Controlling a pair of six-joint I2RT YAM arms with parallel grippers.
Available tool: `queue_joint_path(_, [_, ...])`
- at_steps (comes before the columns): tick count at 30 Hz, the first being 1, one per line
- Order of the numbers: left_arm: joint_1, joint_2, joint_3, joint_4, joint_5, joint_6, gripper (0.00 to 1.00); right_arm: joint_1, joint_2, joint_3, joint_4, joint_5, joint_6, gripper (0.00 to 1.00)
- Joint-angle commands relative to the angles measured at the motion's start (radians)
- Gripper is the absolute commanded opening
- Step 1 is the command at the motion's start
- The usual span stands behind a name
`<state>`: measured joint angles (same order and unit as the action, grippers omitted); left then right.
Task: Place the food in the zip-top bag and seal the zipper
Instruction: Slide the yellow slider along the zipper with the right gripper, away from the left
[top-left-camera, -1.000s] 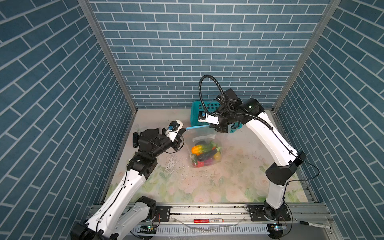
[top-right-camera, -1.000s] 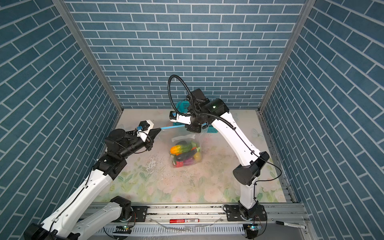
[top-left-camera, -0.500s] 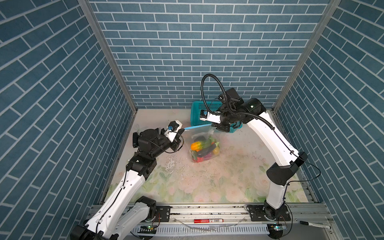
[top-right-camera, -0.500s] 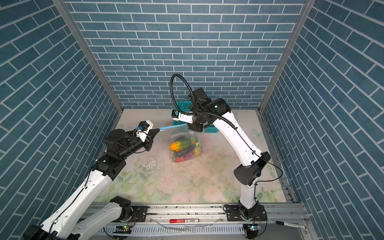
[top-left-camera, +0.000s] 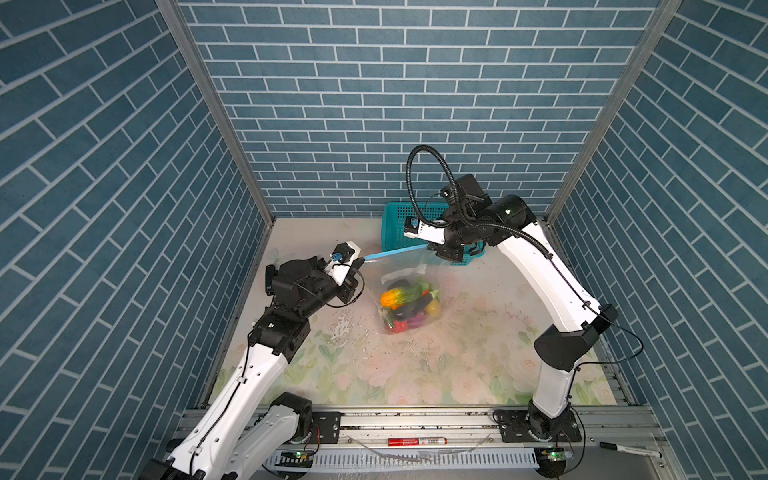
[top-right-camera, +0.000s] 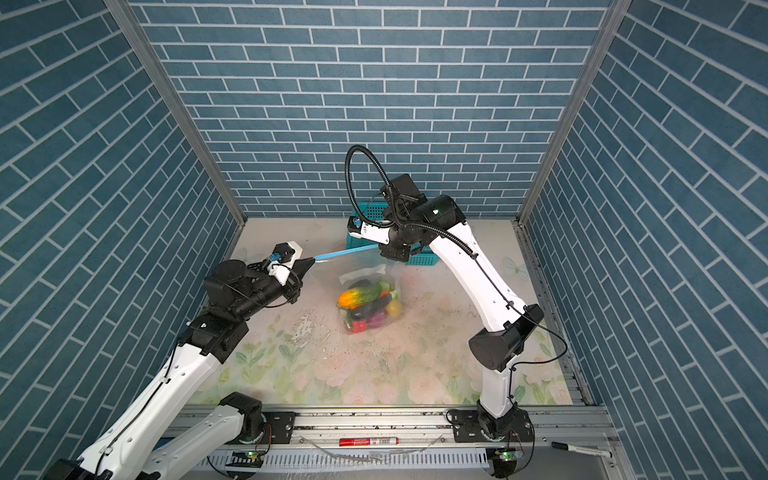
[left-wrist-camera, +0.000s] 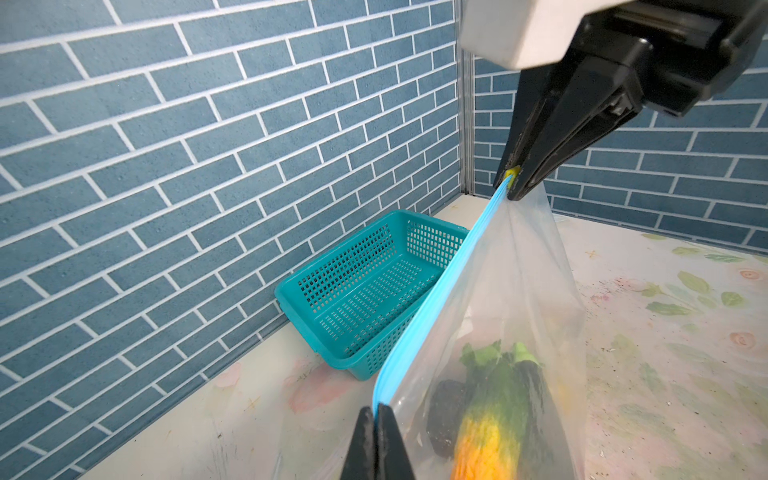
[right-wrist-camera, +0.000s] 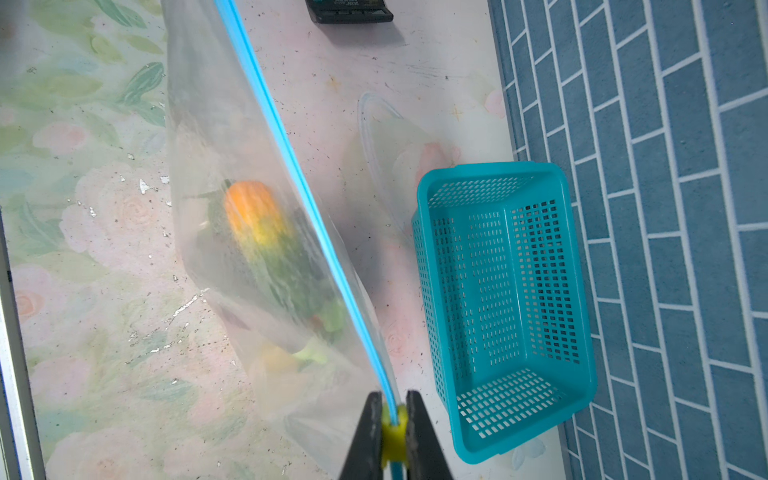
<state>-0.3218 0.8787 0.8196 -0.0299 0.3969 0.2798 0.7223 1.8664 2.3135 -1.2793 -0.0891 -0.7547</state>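
The clear zip-top bag (top-left-camera: 415, 272) (top-right-camera: 365, 276) hangs between my two grippers above the table. The food (top-left-camera: 405, 305) (top-right-camera: 368, 303) lies bunched in its bottom: an orange-green piece on top, with dark, yellow, red and purple pieces under it. The light-blue zipper (top-left-camera: 395, 252) (left-wrist-camera: 436, 291) (right-wrist-camera: 291, 158) is stretched taut along the top edge. My left gripper (top-left-camera: 360, 261) (left-wrist-camera: 377, 411) is shut on the strip's end at one corner of the bag. My right gripper (top-left-camera: 432, 248) (right-wrist-camera: 394, 409) is shut on the yellow slider (right-wrist-camera: 394, 436) (left-wrist-camera: 512, 171) at the other end.
An empty teal mesh basket (top-left-camera: 395, 216) (left-wrist-camera: 365, 282) (right-wrist-camera: 507, 299) stands at the back wall, just behind the right gripper. The floral table (top-left-camera: 457, 353) is walled in by blue brick on three sides. A red marker (top-left-camera: 417, 441) lies on the front rail.
The right gripper has shifted slightly and the hanging bag has swayed with it. Both grippers keep the same hold on the zipper's ends.
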Motion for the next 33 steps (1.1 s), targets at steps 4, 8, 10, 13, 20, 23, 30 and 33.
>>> queue_joint_path(4, [0.038, -0.03, 0.008, -0.037, -0.086, 0.002, 0.0, -0.048, -0.058, -0.011, -0.034, 0.107, 0.035, 0.0])
queue_joint_path(8, [0.046, -0.025, 0.01, -0.038, -0.084, -0.005, 0.0, -0.053, -0.064, -0.013, -0.035, 0.106, 0.035, 0.0])
queue_joint_path(10, [0.048, -0.021, 0.014, -0.038, -0.082, -0.006, 0.0, -0.058, -0.066, -0.014, -0.035, 0.109, 0.035, 0.0])
queue_joint_path(13, [0.049, -0.016, 0.019, -0.037, -0.085, -0.006, 0.0, -0.065, -0.068, -0.014, -0.034, 0.115, 0.035, 0.0])
queue_joint_path(20, [0.058, -0.012, 0.022, -0.037, -0.081, -0.006, 0.0, -0.081, -0.072, -0.015, -0.035, 0.124, 0.041, 0.0])
queue_joint_path(23, [0.06, -0.007, 0.021, -0.033, -0.082, -0.011, 0.0, -0.084, -0.073, -0.015, -0.037, 0.123, 0.042, 0.0])
queue_joint_path(30, [0.064, -0.006, 0.018, -0.029, -0.084, -0.018, 0.0, -0.099, -0.072, -0.013, -0.047, 0.137, 0.051, 0.0])
queue_joint_path(33, [0.066, -0.001, 0.018, -0.026, -0.083, -0.023, 0.0, -0.103, -0.071, -0.013, -0.048, 0.136, 0.054, 0.0])
